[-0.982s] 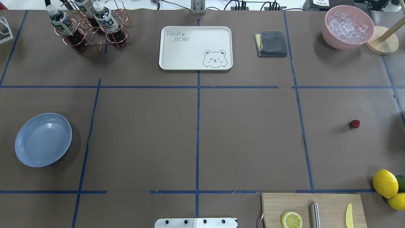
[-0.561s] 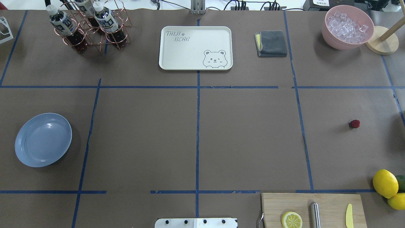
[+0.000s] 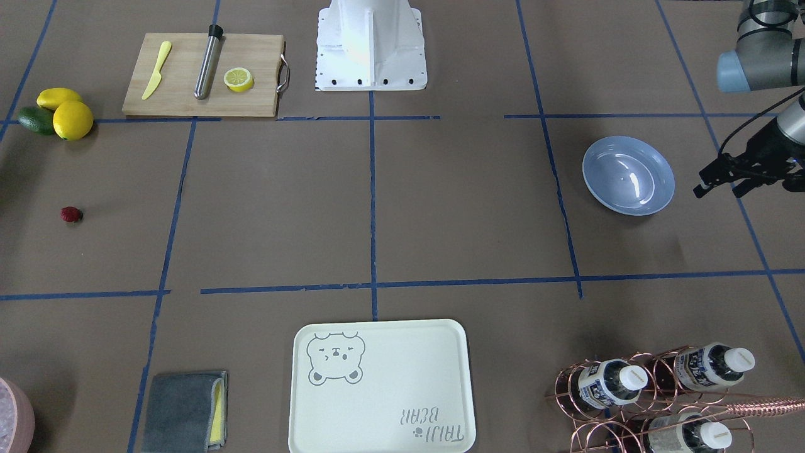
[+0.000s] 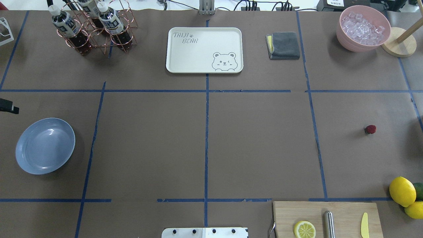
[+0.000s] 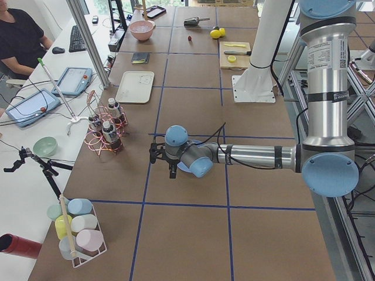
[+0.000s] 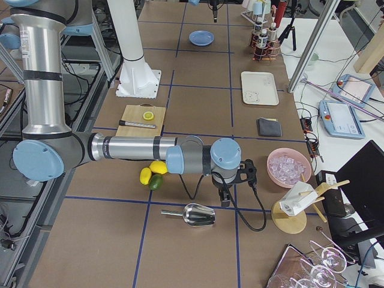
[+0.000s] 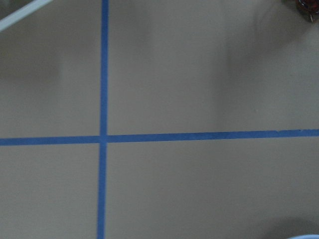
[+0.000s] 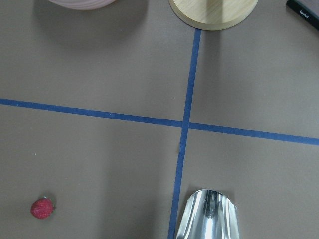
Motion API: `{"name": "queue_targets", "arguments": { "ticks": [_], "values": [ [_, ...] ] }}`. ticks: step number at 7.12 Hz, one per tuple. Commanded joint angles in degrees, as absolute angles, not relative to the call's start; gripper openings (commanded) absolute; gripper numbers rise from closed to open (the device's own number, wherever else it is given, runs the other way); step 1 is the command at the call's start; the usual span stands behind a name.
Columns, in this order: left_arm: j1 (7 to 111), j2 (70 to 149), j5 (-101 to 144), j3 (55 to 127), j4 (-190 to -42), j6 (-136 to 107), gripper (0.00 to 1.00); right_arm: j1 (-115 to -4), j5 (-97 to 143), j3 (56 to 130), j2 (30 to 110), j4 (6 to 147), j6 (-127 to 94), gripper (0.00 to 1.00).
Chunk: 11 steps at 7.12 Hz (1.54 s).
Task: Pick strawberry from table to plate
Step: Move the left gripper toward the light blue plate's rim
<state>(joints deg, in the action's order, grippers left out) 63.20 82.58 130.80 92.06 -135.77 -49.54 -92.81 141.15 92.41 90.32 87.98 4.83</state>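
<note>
The strawberry (image 4: 370, 129) lies alone on the brown table (image 4: 257, 148) at the right side, also seen as strawberry (image 3: 71, 214) and, low left in the right wrist view, strawberry (image 8: 42, 208). The light-blue plate (image 4: 45, 145) sits empty at the far left, shown too as plate (image 3: 627, 175). My left gripper (image 3: 718, 189) hovers just beyond the plate's outer side, jaws apart and holding nothing; only its black tip (image 4: 8, 107) shows overhead. My right gripper (image 6: 225, 195) shows only in the exterior right view, near the lemons, open and holding nothing.
A cutting board (image 4: 325, 218) with a lemon half, a metal rod and a yellow knife sits front right, with lemons (image 4: 402, 191) beside it. A metal scoop (image 8: 209, 216) lies near the right arm. Bear tray (image 4: 204, 49), grey cloth (image 4: 283, 45), ice bowl (image 4: 363, 28) and bottle rack (image 4: 96, 26) line the back.
A black tip of my left gripper has come into the overhead view at the left edge, above the plate. The strawberry and plate have not moved.
</note>
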Motion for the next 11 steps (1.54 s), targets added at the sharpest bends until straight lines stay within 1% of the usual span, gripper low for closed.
{"name": "queue_targets", "arguments": {
  "ticks": [1, 3, 4, 5, 7, 11],
  "values": [
    [58.5, 79.7, 129.6, 91.9, -142.0, -55.3, 1.0, -92.8, 145.5, 91.4, 90.7, 87.6, 3.3, 1.0],
    [56.5, 79.7, 127.2, 91.5, -141.9, -55.4, 0.9, -92.8, 145.4, 91.7, 90.4, 87.5, 3.5, 1.0],
    [55.7, 79.7, 125.8, 91.0, -142.0, -55.3, 0.86, -92.8, 145.2, 91.7, 90.4, 87.5, 3.4, 1.0],
    [55.2, 79.8, 125.6, 90.8, -142.1, -55.2, 0.84, -92.8, 145.1, 91.8, 90.4, 87.5, 3.4, 1.0],
    [55.1, 79.9, 125.6, 90.7, -142.4, -54.8, 0.74, -92.8, 145.1, 92.2, 90.2, 87.5, 3.3, 1.0],
    [53.6, 79.8, 125.6, 89.8, -142.9, -54.9, 0.73, -92.8, 145.0, 92.1, 89.7, 87.5, 3.3, 1.0]
  ]
}}
